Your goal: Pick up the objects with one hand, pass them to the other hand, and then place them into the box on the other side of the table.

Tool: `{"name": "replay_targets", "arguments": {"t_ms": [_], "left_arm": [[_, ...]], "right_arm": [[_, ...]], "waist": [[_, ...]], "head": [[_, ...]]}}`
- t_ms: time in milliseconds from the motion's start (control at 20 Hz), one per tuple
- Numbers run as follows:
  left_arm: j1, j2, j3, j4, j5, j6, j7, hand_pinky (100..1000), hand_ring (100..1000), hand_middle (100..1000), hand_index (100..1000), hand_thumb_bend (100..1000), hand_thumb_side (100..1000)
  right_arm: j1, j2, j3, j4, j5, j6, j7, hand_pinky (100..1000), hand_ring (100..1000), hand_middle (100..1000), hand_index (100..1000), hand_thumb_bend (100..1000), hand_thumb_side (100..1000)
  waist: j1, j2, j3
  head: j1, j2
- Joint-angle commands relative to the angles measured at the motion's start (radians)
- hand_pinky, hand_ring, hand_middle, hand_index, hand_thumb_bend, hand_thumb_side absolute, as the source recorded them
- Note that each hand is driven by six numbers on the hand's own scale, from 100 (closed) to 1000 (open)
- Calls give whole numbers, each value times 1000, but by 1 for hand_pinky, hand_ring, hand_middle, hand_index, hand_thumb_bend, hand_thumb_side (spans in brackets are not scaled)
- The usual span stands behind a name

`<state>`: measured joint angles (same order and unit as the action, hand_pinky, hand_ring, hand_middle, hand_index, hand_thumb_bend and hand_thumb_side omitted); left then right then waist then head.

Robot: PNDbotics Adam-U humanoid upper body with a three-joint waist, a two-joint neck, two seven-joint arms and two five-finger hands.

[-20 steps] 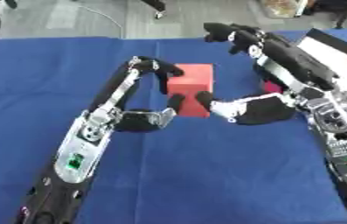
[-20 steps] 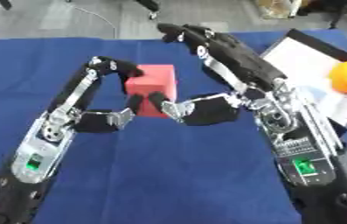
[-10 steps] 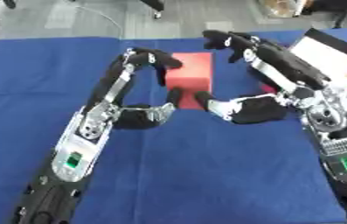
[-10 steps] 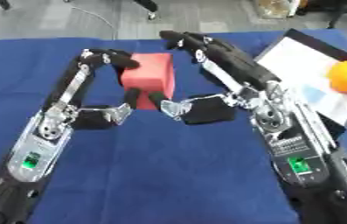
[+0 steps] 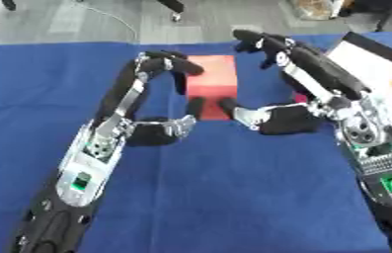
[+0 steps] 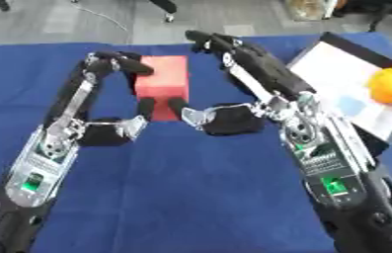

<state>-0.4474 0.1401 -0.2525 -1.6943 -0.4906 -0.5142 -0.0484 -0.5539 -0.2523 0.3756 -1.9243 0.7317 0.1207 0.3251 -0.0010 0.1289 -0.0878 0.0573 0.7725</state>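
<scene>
Red block (image 5: pixel 211 84) sits between left robot hand (image 5: pixel 160 129) and right robot hand (image 5: pixel 277 118), only the left grasping it.

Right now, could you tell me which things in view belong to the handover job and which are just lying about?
Job:
red block
left hand
right hand
box on the right

Lying about:
orange thing in the box
blue cloth
grey floor beyond
</scene>
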Motion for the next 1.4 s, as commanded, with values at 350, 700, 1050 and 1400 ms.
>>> {"name": "replay_targets", "arguments": {"t_ms": [350, 700, 1050, 1400], "left_arm": [[-18, 21, -14, -16, -15, -14, 14, 770, 443, 349, 465, 100, 229], [-29, 25, -22, -19, -17, 2, 29, 764, 435, 339, 455, 136, 239], [-40, 31, -36, -23, 3, 6, 30, 762, 433, 336, 453, 148, 242], [-48, 35, -46, -31, 12, 4, 21, 760, 433, 335, 453, 152, 248]], "right_arm": [[-12, -8, 3, -3, -21, -18, 3, 715, 859, 745, 955, 319, 535], [-12, -9, 11, -7, -113, -53, 51, 712, 868, 744, 957, 305, 537], [-12, -13, 11, -14, -197, -71, 88, 705, 873, 755, 963, 306, 537], [-11, -15, 8, -17, -245, -65, 87, 646, 790, 505, 733, 197, 375]], "waist": [[-14, -27, 1], [-15, -27, 1], [-15, -28, -2], [-16, -29, -3]], "head": [[-5, -2], [-4, -2], [-3, -2], [-3, -2]]}}
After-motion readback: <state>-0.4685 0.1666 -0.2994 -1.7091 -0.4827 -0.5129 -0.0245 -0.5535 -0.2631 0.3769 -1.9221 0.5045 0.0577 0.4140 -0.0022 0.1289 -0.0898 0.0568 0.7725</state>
